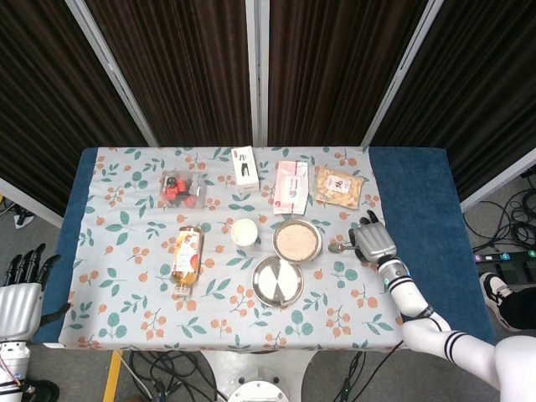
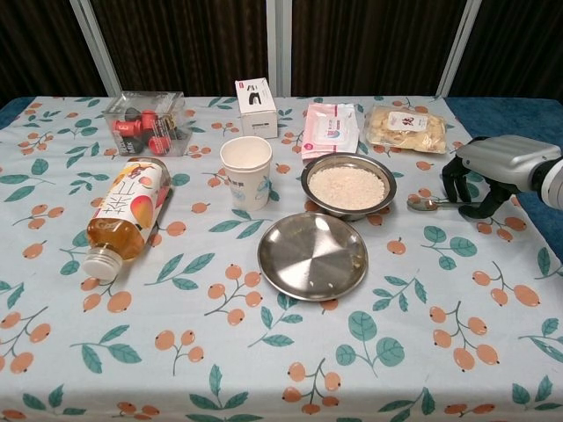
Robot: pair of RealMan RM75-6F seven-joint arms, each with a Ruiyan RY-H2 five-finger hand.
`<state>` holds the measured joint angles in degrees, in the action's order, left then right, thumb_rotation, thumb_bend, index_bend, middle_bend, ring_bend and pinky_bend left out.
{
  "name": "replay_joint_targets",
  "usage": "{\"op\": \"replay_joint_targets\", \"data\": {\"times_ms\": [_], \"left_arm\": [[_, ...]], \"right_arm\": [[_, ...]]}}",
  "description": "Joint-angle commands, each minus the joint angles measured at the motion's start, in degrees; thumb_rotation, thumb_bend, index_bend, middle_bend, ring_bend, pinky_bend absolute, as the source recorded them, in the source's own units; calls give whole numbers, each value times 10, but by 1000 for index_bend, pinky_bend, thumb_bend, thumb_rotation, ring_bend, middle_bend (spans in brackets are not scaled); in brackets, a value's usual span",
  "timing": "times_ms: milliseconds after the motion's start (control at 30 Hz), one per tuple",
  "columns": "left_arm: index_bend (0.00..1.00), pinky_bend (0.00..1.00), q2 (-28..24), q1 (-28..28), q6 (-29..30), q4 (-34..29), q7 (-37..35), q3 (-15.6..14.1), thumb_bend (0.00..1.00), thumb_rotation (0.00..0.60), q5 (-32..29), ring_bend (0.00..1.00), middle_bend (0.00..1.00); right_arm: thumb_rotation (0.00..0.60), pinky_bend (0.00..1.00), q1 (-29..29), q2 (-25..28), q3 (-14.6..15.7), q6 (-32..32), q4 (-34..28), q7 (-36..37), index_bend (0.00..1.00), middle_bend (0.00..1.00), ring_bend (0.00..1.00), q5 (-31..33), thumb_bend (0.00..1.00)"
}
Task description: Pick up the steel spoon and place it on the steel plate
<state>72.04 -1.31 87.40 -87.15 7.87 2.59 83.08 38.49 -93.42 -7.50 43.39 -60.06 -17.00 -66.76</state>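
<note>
The steel spoon lies on the cloth right of the rice bowl, bowl end to the left; it is also visible as a small glint in the head view. My right hand sits over its handle, fingers curled down on one side and thumb on the other, gripping the handle, most of which is hidden. The empty steel plate lies at the table's centre, well left of that hand. My left hand hangs off the table's left edge, fingers apart, holding nothing.
A steel bowl of rice stands between spoon and paper cup. A juice bottle lies on its side at left. Along the back sit a clear box, a white carton, a pink packet and a snack bag.
</note>
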Motion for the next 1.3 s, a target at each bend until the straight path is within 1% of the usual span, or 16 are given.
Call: {"op": "replay_joint_targets", "data": {"times_ms": [33, 233, 433, 533, 700, 767, 867, 967, 1100, 1200, 1300], "left_arm": [[214, 34, 0, 0, 0, 0, 0, 0, 60, 600, 0, 59, 118], [214, 35, 1, 2, 2, 2, -2, -1, 60, 600, -2, 59, 118], [215, 34, 2, 5, 5, 4, -5, -2, 59, 600, 0, 60, 118], [215, 34, 2, 6, 8, 7, -8, -2, 59, 600, 1, 59, 118], [214, 34, 2, 8, 10, 11, -12, -3, 60, 600, 2, 59, 118], [214, 34, 2, 10, 11, 12, -14, -3, 59, 600, 2, 59, 118], [214, 34, 2, 10, 13, 14, -16, -3, 59, 600, 3, 59, 118], [214, 34, 1, 10, 14, 16, -17, -1, 59, 600, 4, 59, 118], [214, 34, 0, 9, 15, 17, -18, 0, 60, 600, 5, 59, 118], [215, 34, -1, 8, 15, 18, -18, 1, 59, 600, 7, 60, 118], [214, 34, -2, 7, 14, 18, -20, 1, 60, 600, 8, 60, 118]], "right_arm": [[600, 66, 1, 0, 0, -2, -1, -1, 533, 543, 197, 2, 304], [600, 70, 2, 5, 1, 4, -8, 1, 557, 559, 216, 1, 315], [600, 70, 2, 34, 7, 6, -40, -11, 568, 566, 223, -2, 327], [600, 71, 5, 67, 9, 10, -76, -32, 568, 566, 224, -5, 327], [600, 70, 18, 148, 6, -3, -167, -65, 568, 566, 224, 6, 327], [600, 70, 27, 172, 4, -8, -198, -85, 568, 567, 224, 18, 327], [600, 71, 47, 193, -2, -23, -230, -111, 572, 570, 232, 40, 327], [600, 71, 79, 196, -7, -43, -241, -142, 577, 571, 235, 64, 327], [600, 71, 129, 176, -4, -71, -234, -193, 582, 575, 236, 101, 327], [600, 71, 170, 153, 8, -91, -219, -237, 584, 577, 236, 134, 327], [600, 72, 206, 128, 28, -97, -203, -281, 585, 578, 236, 167, 327]]}}
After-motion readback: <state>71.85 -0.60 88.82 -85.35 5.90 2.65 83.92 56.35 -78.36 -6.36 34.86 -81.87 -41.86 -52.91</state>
